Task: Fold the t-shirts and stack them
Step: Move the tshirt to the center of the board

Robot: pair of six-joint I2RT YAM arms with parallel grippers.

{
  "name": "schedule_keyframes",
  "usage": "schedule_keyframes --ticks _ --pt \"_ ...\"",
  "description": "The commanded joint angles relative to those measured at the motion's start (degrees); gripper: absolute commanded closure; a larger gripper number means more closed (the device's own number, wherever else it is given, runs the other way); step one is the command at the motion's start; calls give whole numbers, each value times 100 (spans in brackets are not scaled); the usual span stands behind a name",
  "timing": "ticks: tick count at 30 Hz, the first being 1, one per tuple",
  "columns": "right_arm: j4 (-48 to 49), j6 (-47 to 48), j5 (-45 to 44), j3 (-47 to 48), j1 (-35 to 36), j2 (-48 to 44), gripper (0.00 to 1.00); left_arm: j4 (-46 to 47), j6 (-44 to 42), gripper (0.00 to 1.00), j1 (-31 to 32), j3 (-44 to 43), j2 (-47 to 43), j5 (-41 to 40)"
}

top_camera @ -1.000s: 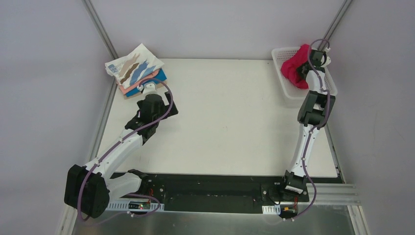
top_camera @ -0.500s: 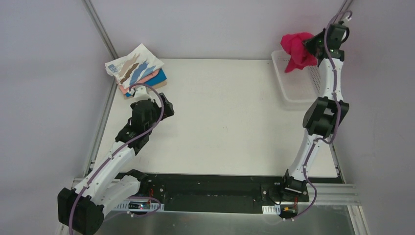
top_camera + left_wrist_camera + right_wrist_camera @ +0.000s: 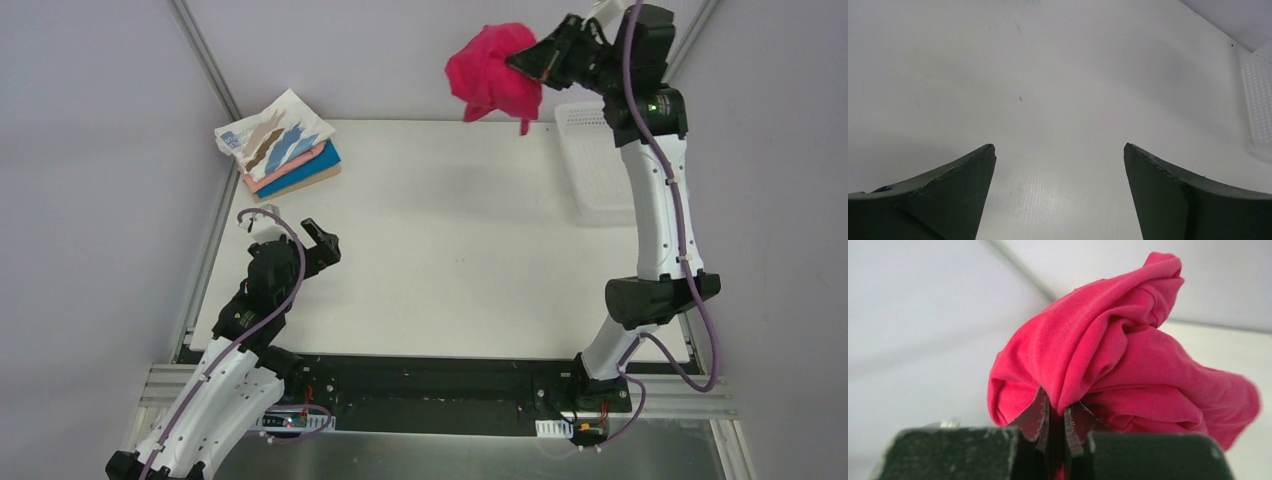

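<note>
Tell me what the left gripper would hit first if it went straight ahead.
Probably the table: only its bare surface lies ahead of the open left gripper; the basket sits off to the right. Depth is unclear.

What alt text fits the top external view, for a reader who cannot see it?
The right gripper holds a crumpled crimson-pink t-shirt high in the air, up and left of the white mesh basket in the picture. The left gripper hangs open and empty over the left side of the table, near a stack of folded t-shirts.
</note>
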State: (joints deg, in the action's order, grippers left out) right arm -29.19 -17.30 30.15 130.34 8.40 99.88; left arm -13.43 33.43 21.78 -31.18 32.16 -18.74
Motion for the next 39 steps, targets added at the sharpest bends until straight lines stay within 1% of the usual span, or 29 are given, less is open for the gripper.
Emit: schedule_keyframes --ticks 1,3,5,7,8,10,12,13,14,17,18,20,21,22,23,24,25,27,28,30,31,33,35,37,39 --pt "-511 679 1302 -116 669 -82 100 -503 269 0 19 40 -290 -278" --pt "-886 1260 1283 -153 1093 -35 100 -666 333 0 20 17 -357 -312" --pt "-1417 2107 1063 -246 1429 35 100 -797 368 0 19 -8 -414 -310" --pt "-2035 3174 877 -442 1725 134 100 -887 402 0 19 -19 -442 -314" --pt "-2338 3554 811 -622 1842 171 100 -923 415 0 19 -19 -448 -321" --pt "-2643 4264 769 -1118 2001 210 100 -965 451 0 19 -12 -449 -336" --pt "-2722 4844 785 -1815 2071 158 99 -979 489 0 19 3 -412 -360" --pt "-2560 4917 739 -2263 2079 98 96 -980 509 0 19 6 -381 -370" --pt "-2271 4800 543 -2690 2077 22 94 -978 527 0 21 -6 -335 -369" --pt "-1223 4253 -174 -4030 2003 -174 90 -977 533 0 19 -56 -147 -325" --pt "-1041 4151 -493 -4348 1995 -179 86 -973 545 0 19 -77 -59 -312" --pt "-677 3806 -1244 -4747 1957 -152 80 -964 578 0 20 -136 154 -270" --pt "-551 3609 -1660 -4885 1922 -137 59 -945 592 0 19 -162 288 -228" --pt "-377 3356 -1984 -4973 1868 -144 49 -902 598 0 19 -177 423 -188" --pt "-208 3088 -2288 -5053 1817 -168 36 -872 603 0 19 -206 570 -150" --pt "-88 2872 -2641 -5110 1791 -234 27 -850 602 0 19 -257 715 -82" --pt "-17 2714 -3043 -5164 1788 -331 21 -816 605 0 19 -287 857 -17" --pt "85 2317 -3745 -5343 1788 -682 5 -678 614 0 19 -317 1141 54" --pt "240 2169 -3972 -5481 1780 -922 1 -567 620 0 19 -312 1319 118" --pt "557 1926 -4147 -5840 1783 -1476 0 -293 592 0 19 -322 1608 369" --pt "714 1803 -4093 -6030 1779 -1761 0 -176 594 0 19 -339 1755 506" --pt "927 1498 -3704 -6346 1786 -2200 0 103 598 0 19 -376 2035 761" --pt "854 1203 -3322 -6505 1805 -2453 0 425 585 0 19 -408 2319 1035" --pt "767 862 -3141 -6705 1867 -2660 0 833 551 0 19 -468 2659 1347" --pt "665 366 -3368 -7043 1928 -2874 0 1205 486 0 19 -624 3068 1541"
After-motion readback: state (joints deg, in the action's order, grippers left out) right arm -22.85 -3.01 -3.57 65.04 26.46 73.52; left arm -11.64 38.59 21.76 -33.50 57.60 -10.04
